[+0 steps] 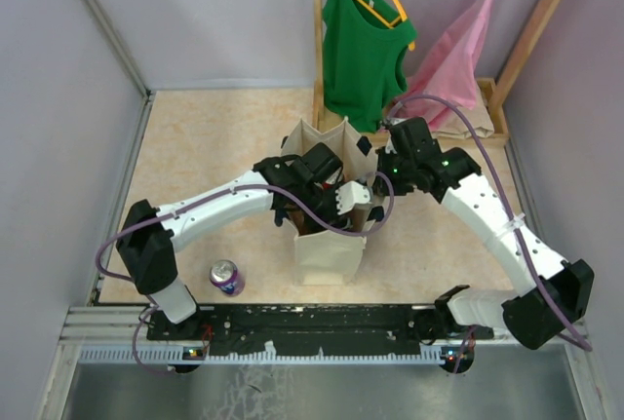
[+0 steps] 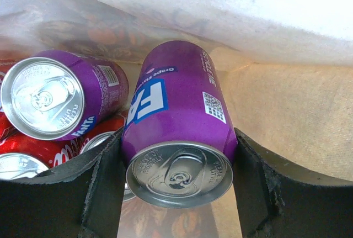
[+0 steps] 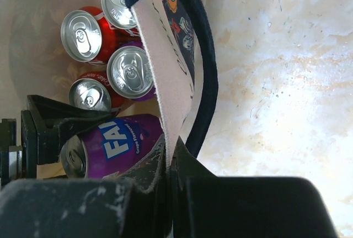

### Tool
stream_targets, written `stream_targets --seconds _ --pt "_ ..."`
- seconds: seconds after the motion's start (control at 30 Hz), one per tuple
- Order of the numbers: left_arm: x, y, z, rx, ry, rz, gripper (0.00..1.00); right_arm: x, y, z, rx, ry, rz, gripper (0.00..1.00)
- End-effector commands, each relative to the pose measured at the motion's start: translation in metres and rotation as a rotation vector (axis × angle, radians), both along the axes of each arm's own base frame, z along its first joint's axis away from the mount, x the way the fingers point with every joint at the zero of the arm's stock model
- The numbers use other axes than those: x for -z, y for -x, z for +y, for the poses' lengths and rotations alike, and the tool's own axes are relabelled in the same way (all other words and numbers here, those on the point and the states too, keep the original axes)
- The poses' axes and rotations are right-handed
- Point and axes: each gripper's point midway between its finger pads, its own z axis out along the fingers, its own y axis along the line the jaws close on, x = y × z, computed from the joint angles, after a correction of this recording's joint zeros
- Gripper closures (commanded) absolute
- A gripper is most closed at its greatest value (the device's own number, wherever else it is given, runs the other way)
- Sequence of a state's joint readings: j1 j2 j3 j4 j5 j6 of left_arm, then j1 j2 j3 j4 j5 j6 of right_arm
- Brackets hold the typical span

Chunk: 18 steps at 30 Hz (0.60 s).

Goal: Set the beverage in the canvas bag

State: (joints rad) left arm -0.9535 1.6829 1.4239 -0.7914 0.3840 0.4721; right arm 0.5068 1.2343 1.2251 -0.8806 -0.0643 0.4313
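Observation:
The beverage, a purple Fanta can [image 2: 176, 116], hangs inside the canvas bag [image 1: 327, 249], tilted over other cans. My left gripper [image 2: 179, 160] reaches into the bag and is shut on the can, whose sides touch both black fingers [image 2: 105, 183]. In the right wrist view the same can [image 3: 116, 144] lies low inside the bag. My right gripper [image 3: 170, 155] is shut on the bag's beige rim [image 3: 165, 67], beside the navy strap [image 3: 204, 83]. From above, both grippers meet at the bag's opening [image 1: 356, 196].
Inside the bag lie another purple can [image 2: 60, 97] and several red cans [image 3: 88, 36]. A second purple can [image 1: 227, 277] stands on the table at the front left. A green tank top [image 1: 361, 50] and a pink garment [image 1: 458, 59] hang on a wooden rack behind the bag.

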Motion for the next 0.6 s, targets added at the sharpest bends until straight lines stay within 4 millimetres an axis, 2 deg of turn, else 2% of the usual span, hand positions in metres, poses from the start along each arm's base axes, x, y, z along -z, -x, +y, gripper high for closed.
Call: stream_targets --seconds 0.0,0.33,0.57 --pt "-0.017 -0.006 -0.004 0.007 0.043 -0.065 1.00 -0.027 -0.006 -0.002 0.022 -0.034 -0.098 1.00" --pt "-0.040 0.017 0.013 0.045 0.029 -0.046 1.00 -0.021 -0.006 0.003 0.014 -0.053 -0.088 1.00" --pt "-0.040 0.032 0.004 0.097 0.030 -0.041 1.00 -0.019 -0.007 0.006 0.007 -0.062 -0.085 1.00"
